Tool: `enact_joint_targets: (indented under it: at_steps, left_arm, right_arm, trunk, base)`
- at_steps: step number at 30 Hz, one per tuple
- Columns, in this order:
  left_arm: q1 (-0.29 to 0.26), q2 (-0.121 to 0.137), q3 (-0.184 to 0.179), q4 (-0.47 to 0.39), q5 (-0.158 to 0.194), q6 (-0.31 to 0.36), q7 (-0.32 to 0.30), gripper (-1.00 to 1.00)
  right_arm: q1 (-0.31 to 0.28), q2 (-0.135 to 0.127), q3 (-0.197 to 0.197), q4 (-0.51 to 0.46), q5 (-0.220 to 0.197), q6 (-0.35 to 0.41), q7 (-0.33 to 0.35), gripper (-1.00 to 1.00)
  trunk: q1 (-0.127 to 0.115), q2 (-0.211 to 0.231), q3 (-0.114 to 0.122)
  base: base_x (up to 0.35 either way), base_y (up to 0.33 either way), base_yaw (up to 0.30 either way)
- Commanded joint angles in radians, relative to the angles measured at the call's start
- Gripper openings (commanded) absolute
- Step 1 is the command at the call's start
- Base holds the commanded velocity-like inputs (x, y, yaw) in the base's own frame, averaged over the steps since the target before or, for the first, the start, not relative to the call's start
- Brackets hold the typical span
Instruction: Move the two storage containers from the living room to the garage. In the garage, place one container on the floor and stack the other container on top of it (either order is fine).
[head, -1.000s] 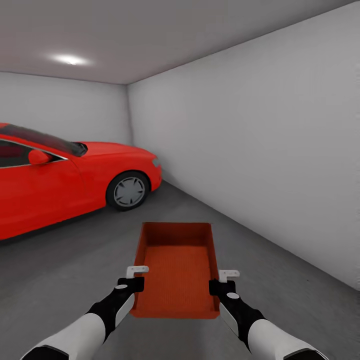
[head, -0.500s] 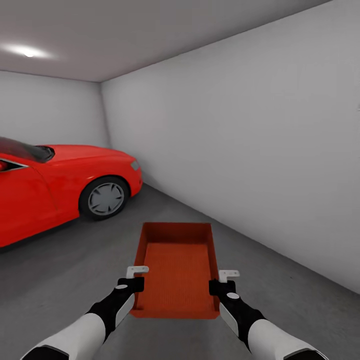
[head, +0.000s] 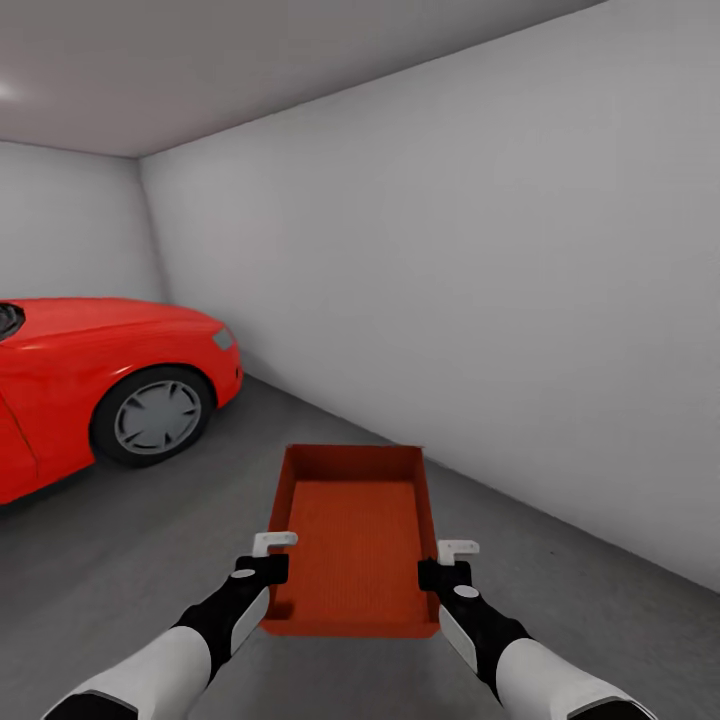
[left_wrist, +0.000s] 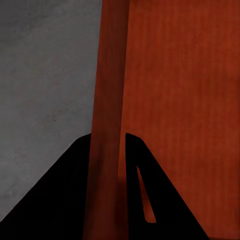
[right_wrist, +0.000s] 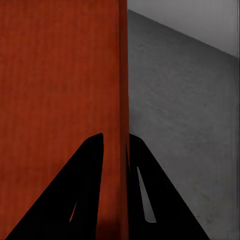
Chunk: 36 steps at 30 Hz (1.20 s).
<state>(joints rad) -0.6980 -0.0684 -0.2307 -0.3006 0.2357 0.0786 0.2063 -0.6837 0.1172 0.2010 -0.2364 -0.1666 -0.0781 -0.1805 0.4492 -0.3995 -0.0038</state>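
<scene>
Both end effectors clamping container (head: 355, 540) walls

Two arms come up from six o'clock, glossy white shells on the forearms; black wrists beyond them, each with a small pale oval cap on top; left gripper (head: 272, 556) at seven o'clock, right gripper (head: 448, 560) at five, both black-bodied with a small white bracket-shaped finger (head: 273, 541) standing out in front; in the wrist views the fingers (left_wrist: 137, 185) read as flat black wedges, each with a slim slot cut through.
</scene>
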Motion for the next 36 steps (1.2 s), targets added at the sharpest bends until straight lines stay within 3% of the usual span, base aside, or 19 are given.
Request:
enact_joint_targets:
  at_steps: [1,36]
  left_arm:
    - [0.0,-0.004,0.019,-0.002,-0.002,0.006,0.01,-1.0]
    - [0.0,-0.004,0.019,-0.008,-0.002,0.005,0.01,-1.0]
  right_arm:
    - [0.0,0.001,-0.014,0.001,-0.005,-0.008,-0.007,-1.0]
    - [0.0,-0.001,-0.014,0.0,-0.005,-0.008,-0.007,-1.0]
  trunk:
    - [0.001,-0.001,0.0]
    - [0.001,-0.001,0.0]
  base:
    - [0.321,0.0,-0.243]
    - [0.318,0.031,-0.243]
